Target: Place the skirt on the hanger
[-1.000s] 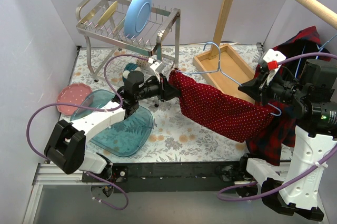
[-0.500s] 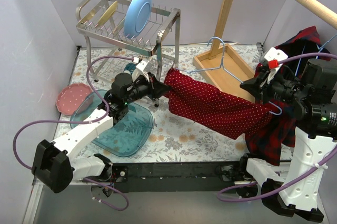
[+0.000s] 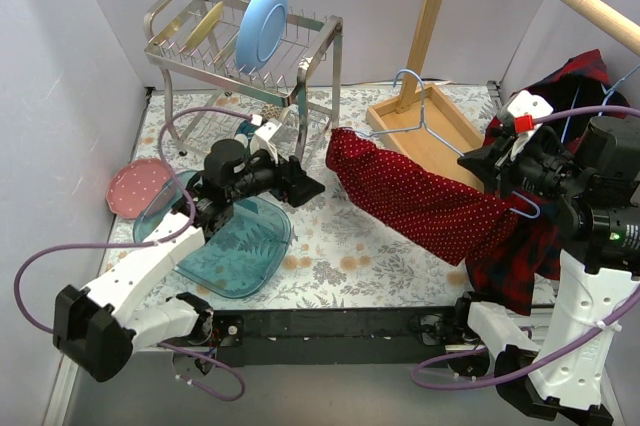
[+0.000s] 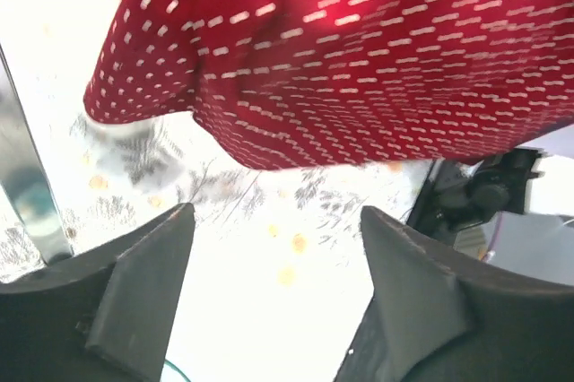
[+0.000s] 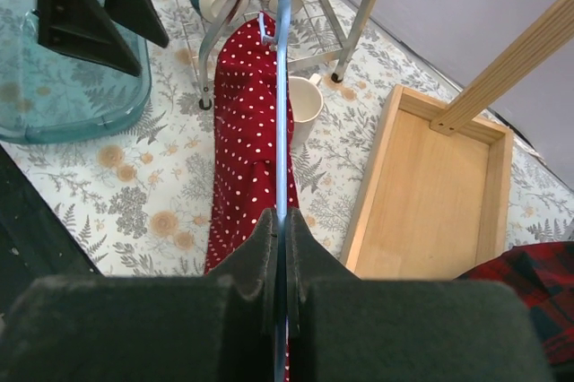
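Left gripper (image 3: 305, 184) is standing with fingers spread wide, holding nothing, just left of the skirt's (image 3: 420, 201) free end and apart from it. The skirt is hanging above the table (image 3: 330, 261), draped along the blue hanger (image 5: 282, 86). Its long axis is running from beside the dish rack's (image 3: 335, 66) right leg toward the near right corner. Right gripper (image 5: 281, 221) is pinching the hanger wire tight. Left arm is lying nearer the loose end. Judgement: open room is lying toward the near edge, while rack and wooden tray (image 3: 385, 116) are crowding the far side.
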{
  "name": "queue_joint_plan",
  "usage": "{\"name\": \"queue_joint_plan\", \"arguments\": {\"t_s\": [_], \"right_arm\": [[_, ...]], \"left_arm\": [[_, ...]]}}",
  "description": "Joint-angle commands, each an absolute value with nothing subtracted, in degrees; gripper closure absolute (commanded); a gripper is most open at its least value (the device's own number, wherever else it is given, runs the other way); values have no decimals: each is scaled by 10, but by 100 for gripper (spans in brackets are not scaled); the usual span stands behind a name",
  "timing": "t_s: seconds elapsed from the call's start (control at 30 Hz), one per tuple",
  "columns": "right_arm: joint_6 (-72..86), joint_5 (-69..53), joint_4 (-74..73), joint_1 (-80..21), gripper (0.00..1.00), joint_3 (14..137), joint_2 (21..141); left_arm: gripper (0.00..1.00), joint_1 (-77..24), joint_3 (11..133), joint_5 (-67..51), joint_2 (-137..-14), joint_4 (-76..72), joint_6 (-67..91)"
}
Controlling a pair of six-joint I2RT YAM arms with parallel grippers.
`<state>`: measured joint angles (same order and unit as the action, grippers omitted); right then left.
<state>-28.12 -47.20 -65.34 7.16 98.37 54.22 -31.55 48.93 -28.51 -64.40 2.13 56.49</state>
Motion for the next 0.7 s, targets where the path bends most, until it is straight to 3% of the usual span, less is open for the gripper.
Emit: {"name": "queue_joint_plan", "arguments": {"t_s": [0.0,0.17,0.4,0.67], "right_arm": [[-245,-466,-578,78,99,986,518],[-196,-417,-537,84,99,983,500],[-106,-283,-455,86,99,1001,487],[-10,-186,-373,86,99,968,498]], "left_arm": [[22,-312,553,-268,-546,84,506],[9,-312,483,-199,-468,92,461],[6,-312,354,-165,-371,55,478],[5,-312,310,-168,-344,18,491]]}}
